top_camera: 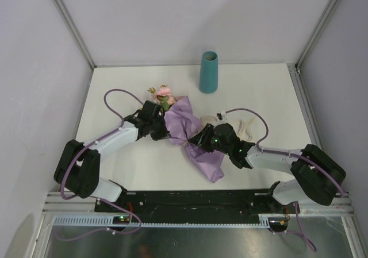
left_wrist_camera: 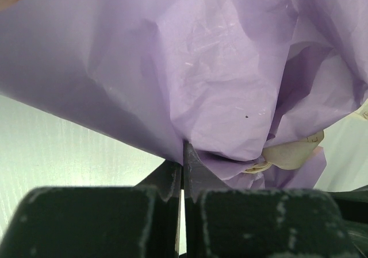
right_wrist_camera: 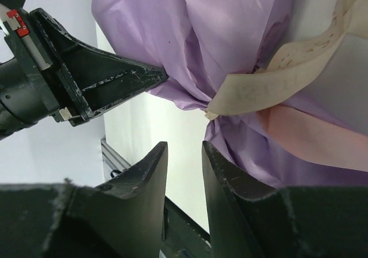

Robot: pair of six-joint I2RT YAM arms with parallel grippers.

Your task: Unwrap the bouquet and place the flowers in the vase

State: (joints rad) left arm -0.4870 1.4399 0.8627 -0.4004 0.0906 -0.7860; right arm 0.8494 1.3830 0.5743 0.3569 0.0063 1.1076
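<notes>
Unwrapping is in hand: the left gripper (left_wrist_camera: 184, 157) pinches the paper (left_wrist_camera: 201, 68) of the bouquet (top_camera: 190, 137) lying on the table (top_camera: 264, 91), while the right gripper (right_wrist_camera: 183, 149) hangs open and empty beside the ribbon (right_wrist_camera: 276, 77), which it likely must grasp and pull loose, the vase (top_camera: 209, 72) standing well apart.

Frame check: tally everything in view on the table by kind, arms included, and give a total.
Tall teal matte vase: 1
Bouquet wrapped in crinkled lilac paper: 1 (its pink rose heads are too small to count)
Cream ribbon: 1
Robot arms: 2, with the left claw and the right claw
Total: 5
</notes>
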